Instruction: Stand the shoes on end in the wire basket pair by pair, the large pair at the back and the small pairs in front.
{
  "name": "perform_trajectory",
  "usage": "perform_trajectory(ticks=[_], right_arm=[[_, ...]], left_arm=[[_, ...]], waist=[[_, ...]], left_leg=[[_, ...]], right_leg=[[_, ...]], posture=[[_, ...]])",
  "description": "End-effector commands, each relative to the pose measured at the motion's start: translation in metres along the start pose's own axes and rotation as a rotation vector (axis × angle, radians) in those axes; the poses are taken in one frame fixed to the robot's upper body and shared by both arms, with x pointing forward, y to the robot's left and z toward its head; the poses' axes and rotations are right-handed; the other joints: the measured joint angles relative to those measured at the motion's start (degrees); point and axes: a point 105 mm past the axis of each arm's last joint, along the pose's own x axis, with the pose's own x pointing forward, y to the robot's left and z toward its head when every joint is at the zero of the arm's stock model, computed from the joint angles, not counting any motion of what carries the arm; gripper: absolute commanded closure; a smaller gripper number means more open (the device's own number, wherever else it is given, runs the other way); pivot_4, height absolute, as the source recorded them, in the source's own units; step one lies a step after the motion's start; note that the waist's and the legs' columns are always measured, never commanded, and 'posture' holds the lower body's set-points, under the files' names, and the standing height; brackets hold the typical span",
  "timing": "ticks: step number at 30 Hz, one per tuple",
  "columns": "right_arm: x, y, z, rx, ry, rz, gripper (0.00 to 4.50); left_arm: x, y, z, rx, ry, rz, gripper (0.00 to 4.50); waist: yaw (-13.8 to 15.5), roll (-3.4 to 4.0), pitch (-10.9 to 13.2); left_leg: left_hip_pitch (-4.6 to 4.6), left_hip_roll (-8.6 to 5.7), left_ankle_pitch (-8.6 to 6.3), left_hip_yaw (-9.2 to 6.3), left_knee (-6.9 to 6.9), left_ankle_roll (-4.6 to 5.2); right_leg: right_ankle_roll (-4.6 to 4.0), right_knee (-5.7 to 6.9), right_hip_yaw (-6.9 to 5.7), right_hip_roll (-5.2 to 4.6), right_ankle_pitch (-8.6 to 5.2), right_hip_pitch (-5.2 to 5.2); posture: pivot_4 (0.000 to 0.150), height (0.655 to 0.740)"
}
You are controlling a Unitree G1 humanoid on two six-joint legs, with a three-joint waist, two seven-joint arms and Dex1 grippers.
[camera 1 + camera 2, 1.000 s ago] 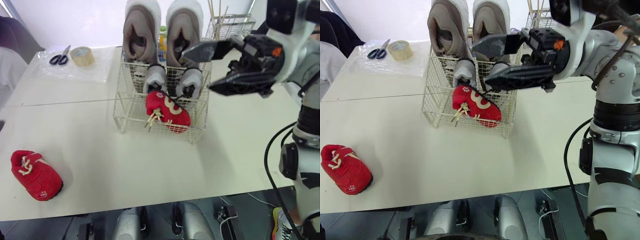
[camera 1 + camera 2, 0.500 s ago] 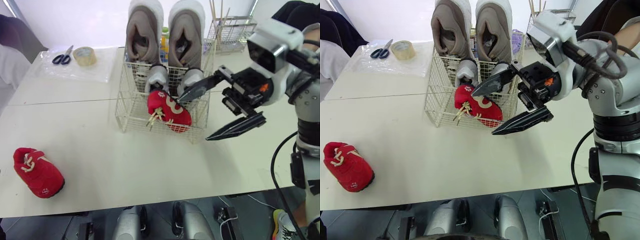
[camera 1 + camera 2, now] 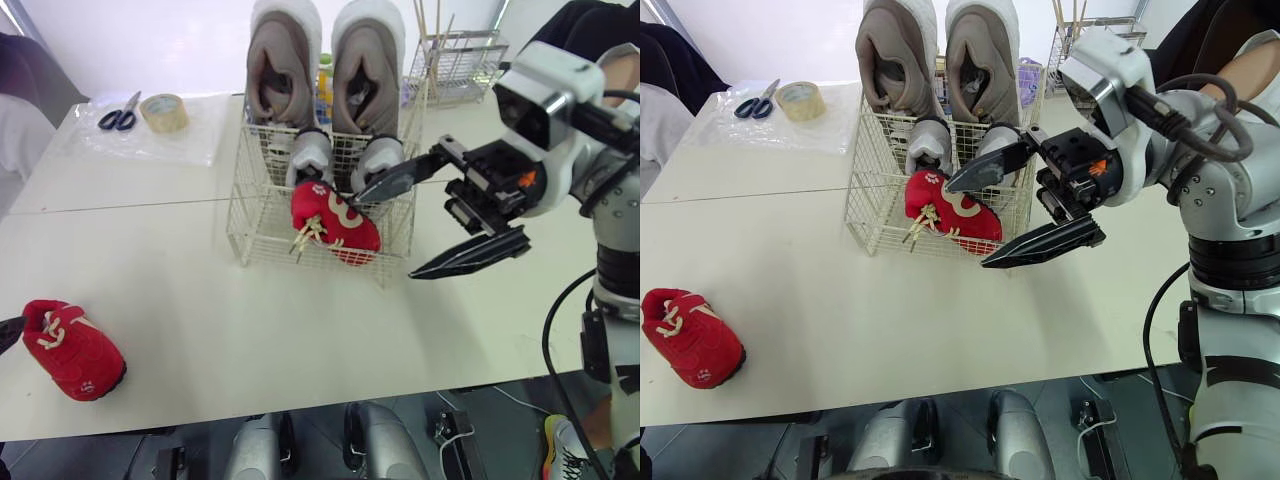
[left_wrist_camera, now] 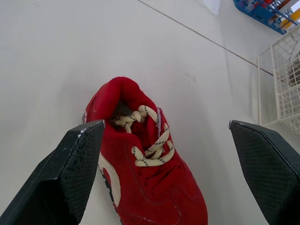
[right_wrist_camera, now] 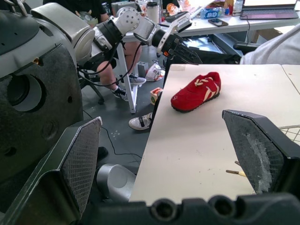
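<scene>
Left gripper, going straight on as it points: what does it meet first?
Probably the red shoe lying on the table, centred between the left gripper's open fingers; how far off is unclear.

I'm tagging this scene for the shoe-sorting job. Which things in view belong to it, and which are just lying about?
Belong to the job: wire basket, large beige pair at its back, small grey pair, red shoe in the basket, loose red shoe.
Lying about: scissors, tape roll, plastic sheet, small wire rack.
</scene>
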Motion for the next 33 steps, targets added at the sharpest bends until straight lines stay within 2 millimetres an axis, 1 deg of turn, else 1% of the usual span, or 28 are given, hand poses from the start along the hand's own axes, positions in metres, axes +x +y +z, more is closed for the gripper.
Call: perform_trajectory(ticks=[1, 12, 16, 20, 22, 24, 26, 30, 31, 33], right_arm=[[-0.005, 0.002, 0.012, -0.042, -0.010, -0.017, 0.00], [-0.007, -0.002, 0.013, -0.043, -0.018, -0.027, 0.00], [-0.008, -0.003, 0.017, -0.048, -0.026, -0.033, 0.00], [-0.008, 0.000, 0.018, -0.046, -0.020, -0.032, 0.00], [-0.008, 0.001, 0.018, -0.042, -0.016, -0.036, 0.00], [-0.008, 0.002, 0.017, -0.035, -0.017, -0.047, 0.00], [-0.009, 0.001, 0.016, -0.030, -0.015, -0.062, 0.00], [-0.008, 0.003, 0.016, -0.027, -0.021, -0.070, 0.00], [-0.007, 0.004, 0.016, -0.027, -0.022, -0.070, 0.00], [-0.007, 0.005, 0.013, -0.022, -0.022, -0.073, 0.00]], left_arm=[[-0.003, 0.000, 0.007, 0.008, -0.036, 0.006, 0.08], [-0.006, 0.001, 0.003, -0.006, -0.046, 0.023, 0.08], [-0.006, -0.004, 0.001, -0.026, -0.048, -0.013, 0.08], [-0.006, 0.006, -0.006, -0.031, -0.012, 0.044, 0.08], [-0.006, 0.014, -0.005, -0.035, -0.015, 0.076, 0.08], [-0.006, 0.021, -0.002, -0.037, -0.032, 0.109, 0.08], [-0.011, 0.028, 0.005, -0.030, -0.060, 0.134, 0.08], [-0.025, 0.031, 0.022, -0.054, -0.129, 0.125, 0.08], [-0.028, 0.032, 0.023, -0.061, -0.132, 0.123, 0.08], [-0.023, 0.039, 0.010, -0.069, -0.058, 0.164, 0.08]], waist=[[-0.2, 0.00, 0.0], [-0.8, 0.01, 0.0], [-0.7, 0.00, 0.0], [-0.8, 0.00, 0.0], [-0.8, 0.01, 0.0], [-0.8, 0.01, 0.0], [-0.8, 0.00, 0.0], [-0.8, 0.00, 0.0], [-0.8, 0.00, 0.0], [-0.8, 0.00, 0.0]], left_leg=[[0.00, 0.00, 0.00, 0.00, 0.00, 0.00], [0.00, 0.00, 0.00, 0.00, -0.02, 0.00], [0.00, -0.01, 0.00, 0.00, -0.02, 0.00], [0.00, -0.01, 0.00, 0.00, -0.02, 0.00], [0.00, -0.01, 0.00, 0.00, -0.02, 0.00], [0.00, -0.01, 0.00, 0.00, -0.02, 0.00], [0.00, -0.01, 0.00, 0.00, -0.02, 0.00], [0.00, -0.01, -0.01, 0.00, -0.02, 0.01], [-0.01, -0.01, -0.01, 0.02, -0.03, 0.01], [-0.01, -0.01, -0.01, 0.02, -0.06, 0.01]], right_leg=[[0.00, 0.00, 0.00, 0.00, 0.00, 0.00], [0.00, 0.00, -0.01, 0.00, 0.00, 0.00], [0.00, 0.00, 0.00, -0.02, 0.00, 0.00], [0.00, 0.00, -0.01, -0.02, 0.00, 0.00], [0.00, 0.00, -0.01, -0.02, 0.00, 0.00], [0.00, 0.00, -0.01, -0.02, 0.00, 0.00], [0.00, 0.00, -0.01, -0.02, 0.00, -0.01], [0.00, -0.01, -0.02, -0.05, 0.00, -0.02], [0.00, -0.01, -0.09, -0.12, 0.00, -0.04], [0.00, -0.01, -0.12, -0.13, 0.00, -0.06]], posture=[[0.150, 0.7400], [0.150, 0.7400], [0.150, 0.7400], [0.150, 0.7400], [0.150, 0.7400], [0.150, 0.7400], [0.150, 0.7400], [0.150, 0.7400], [0.150, 0.7400], [0.150, 0.7400]])
